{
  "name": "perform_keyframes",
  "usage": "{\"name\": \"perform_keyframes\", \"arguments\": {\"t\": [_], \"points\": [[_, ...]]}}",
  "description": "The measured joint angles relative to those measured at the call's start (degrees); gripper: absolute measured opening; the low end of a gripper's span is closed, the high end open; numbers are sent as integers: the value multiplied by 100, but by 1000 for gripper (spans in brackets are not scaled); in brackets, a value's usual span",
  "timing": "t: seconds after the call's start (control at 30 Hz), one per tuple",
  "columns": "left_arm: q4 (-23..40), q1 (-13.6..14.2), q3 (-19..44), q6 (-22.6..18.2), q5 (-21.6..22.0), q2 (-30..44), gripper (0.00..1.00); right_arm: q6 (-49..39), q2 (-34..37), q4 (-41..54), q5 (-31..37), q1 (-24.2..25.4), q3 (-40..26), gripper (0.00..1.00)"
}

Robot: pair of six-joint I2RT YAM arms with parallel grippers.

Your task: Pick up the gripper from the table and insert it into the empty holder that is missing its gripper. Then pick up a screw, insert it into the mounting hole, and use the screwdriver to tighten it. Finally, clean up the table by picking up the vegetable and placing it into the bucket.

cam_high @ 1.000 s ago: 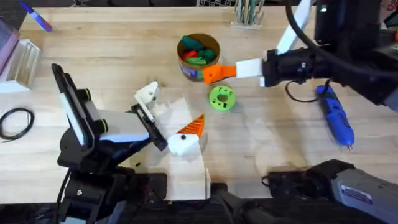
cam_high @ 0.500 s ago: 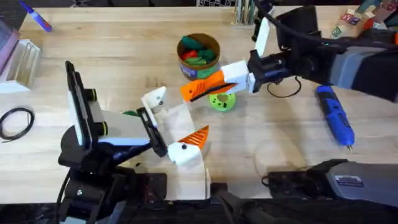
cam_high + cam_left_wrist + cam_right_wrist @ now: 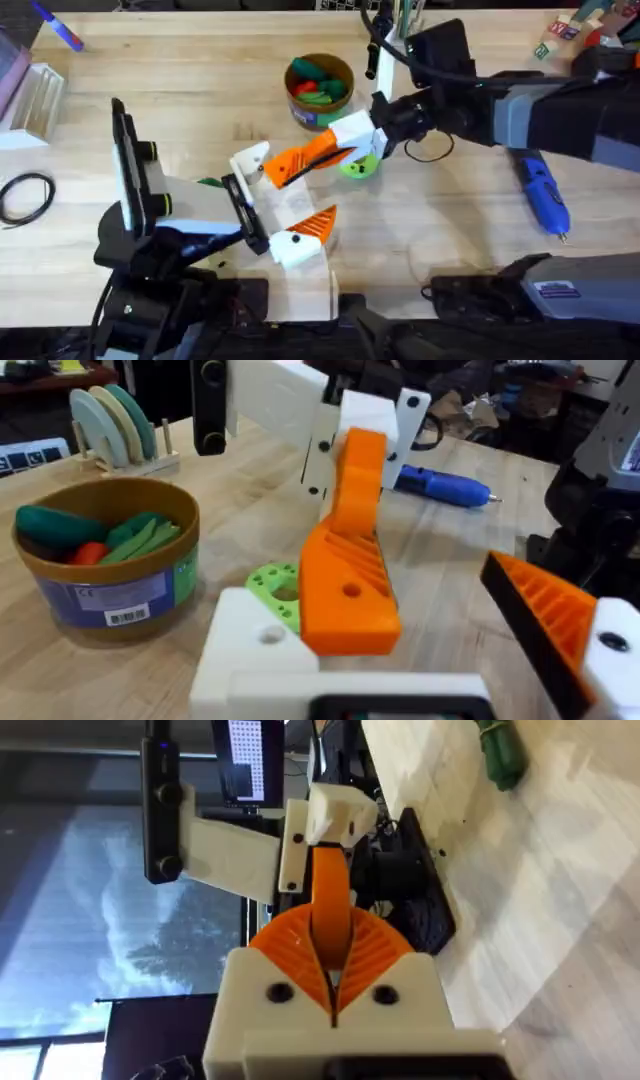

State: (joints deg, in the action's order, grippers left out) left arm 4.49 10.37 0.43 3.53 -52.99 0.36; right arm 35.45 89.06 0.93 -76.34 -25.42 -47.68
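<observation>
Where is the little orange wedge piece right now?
The small orange ribbed plastic wedge is pinched in the right gripper near the table's middle, its tip at the plain white plastic holder block, beside the bright green disc.

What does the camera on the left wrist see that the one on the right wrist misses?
Left wrist alone: the bucket of toy vegetables, a green disc and the blue screwdriver lying on the table.

Right wrist alone: the dark green vegetable on the wood, and its own right gripper shut on the orange piece.

Both: that orange gripper meeting the white holder, which is the left arm's bare finger.
</observation>
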Motion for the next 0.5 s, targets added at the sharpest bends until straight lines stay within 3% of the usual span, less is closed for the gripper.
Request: {"name": "perform_keyframes", "arguments": {"t": [0.5], "points": [[-1, -2, 0, 13, 54, 0, 987, 921, 614, -661, -74, -18, -1, 9]]}}
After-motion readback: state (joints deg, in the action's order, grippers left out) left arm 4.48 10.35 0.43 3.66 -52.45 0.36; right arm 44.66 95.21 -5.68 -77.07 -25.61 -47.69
